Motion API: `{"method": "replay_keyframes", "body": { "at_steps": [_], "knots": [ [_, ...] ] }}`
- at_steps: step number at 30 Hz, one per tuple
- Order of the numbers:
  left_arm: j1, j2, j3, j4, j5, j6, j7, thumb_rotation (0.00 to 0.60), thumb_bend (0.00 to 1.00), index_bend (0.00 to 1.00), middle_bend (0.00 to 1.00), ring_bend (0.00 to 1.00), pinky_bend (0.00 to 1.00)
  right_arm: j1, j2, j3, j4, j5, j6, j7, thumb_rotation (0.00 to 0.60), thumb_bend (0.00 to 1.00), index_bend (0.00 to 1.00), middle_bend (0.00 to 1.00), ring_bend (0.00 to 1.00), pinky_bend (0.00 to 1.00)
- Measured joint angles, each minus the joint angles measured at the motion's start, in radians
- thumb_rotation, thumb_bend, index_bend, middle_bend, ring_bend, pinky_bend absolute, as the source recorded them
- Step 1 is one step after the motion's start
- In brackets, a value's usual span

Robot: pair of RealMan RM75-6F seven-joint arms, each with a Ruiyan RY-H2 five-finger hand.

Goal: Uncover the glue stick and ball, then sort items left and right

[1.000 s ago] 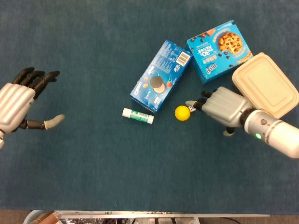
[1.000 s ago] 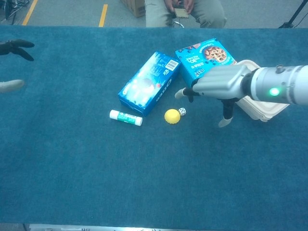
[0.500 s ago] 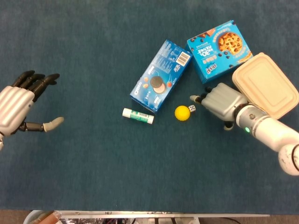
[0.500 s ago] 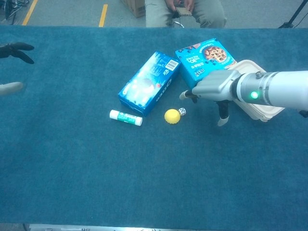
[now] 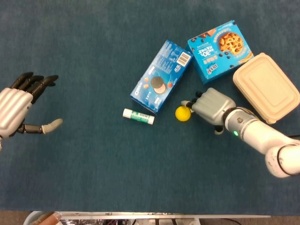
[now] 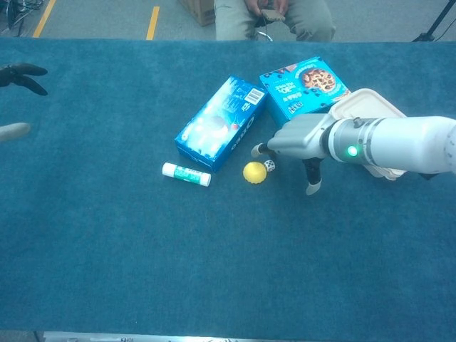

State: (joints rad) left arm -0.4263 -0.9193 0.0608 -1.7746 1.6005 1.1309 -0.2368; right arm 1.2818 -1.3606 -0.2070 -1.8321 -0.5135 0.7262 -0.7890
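Observation:
The yellow ball (image 5: 182,113) (image 6: 254,172) lies bare on the blue cloth, with a white-and-green glue stick (image 5: 138,116) (image 6: 186,174) to its left. My right hand (image 5: 211,105) (image 6: 296,139) is just right of the ball and holds nothing. Its fingers reach out over a small white die (image 6: 270,165), their tips at the ball's upper right edge, and its thumb points down at the cloth. The head view hides the die under those fingers. My left hand (image 5: 18,108) (image 6: 16,74) hovers far left, fingers spread, empty.
A blue Oreo box (image 5: 161,76) (image 6: 222,122) lies slantwise just above the glue stick and ball. A blue cookie box (image 5: 220,50) (image 6: 303,87) sits behind my right hand, and a beige lidded container (image 5: 266,87) (image 6: 367,103) lies to its right.
My right hand has slid left toward the ball, so its fingertips now cover the die and reach the ball's edge. The left hand has barely shifted.

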Motion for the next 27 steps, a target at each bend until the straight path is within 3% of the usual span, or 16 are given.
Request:
{"method": "replay_keyframes", "body": {
  "at_steps": [27],
  "knots": [
    [0.029,0.018,0.011,0.019,0.035,0.030,-0.059,0.203,0.19,0.22,0.19,0.11,0.07,0.097,-0.103,0.040,-0.051,0.036,0.058,0.013,0.600,0.00,0.09,0.27,0.15,0.33]
  ]
}}
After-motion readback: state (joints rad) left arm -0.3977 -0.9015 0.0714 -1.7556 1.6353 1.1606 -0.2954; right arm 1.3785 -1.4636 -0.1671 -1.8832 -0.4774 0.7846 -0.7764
